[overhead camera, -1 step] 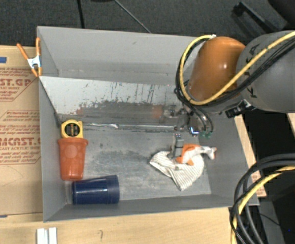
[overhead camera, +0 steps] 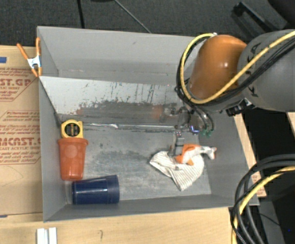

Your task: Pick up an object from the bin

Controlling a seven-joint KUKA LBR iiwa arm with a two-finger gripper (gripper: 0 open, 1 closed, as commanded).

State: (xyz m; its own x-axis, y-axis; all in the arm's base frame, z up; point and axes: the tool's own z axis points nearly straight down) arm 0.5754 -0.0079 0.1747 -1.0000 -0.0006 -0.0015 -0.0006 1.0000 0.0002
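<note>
Cloth [overhead camera: 180, 171], white, crumpled and faintly striped, is found at the grey metal bin's [overhead camera: 111, 55] floor, with a small orange-and-white object [overhead camera: 190, 154] laid on its upper edge. The gripper [overhead camera: 179, 147] is positioned over that edge, perhaps touching it. Its opening cannot be told, and nothing is seen held. The approach is judged in hand, so a closing and lift are called for. Well left of the cloth, an orange plastic cup [overhead camera: 72, 159], a yellow tape measure [overhead camera: 71, 129] and a dark blue cylinder [overhead camera: 95, 189] are contained.

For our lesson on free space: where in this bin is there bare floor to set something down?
Bare floor: the middle of the bin, between the orange cup and the white cloth. Crowded: the left edge, with yellow tape measure, orange cup and blue cup, and the right, where the hand hangs over the cloth.
</note>
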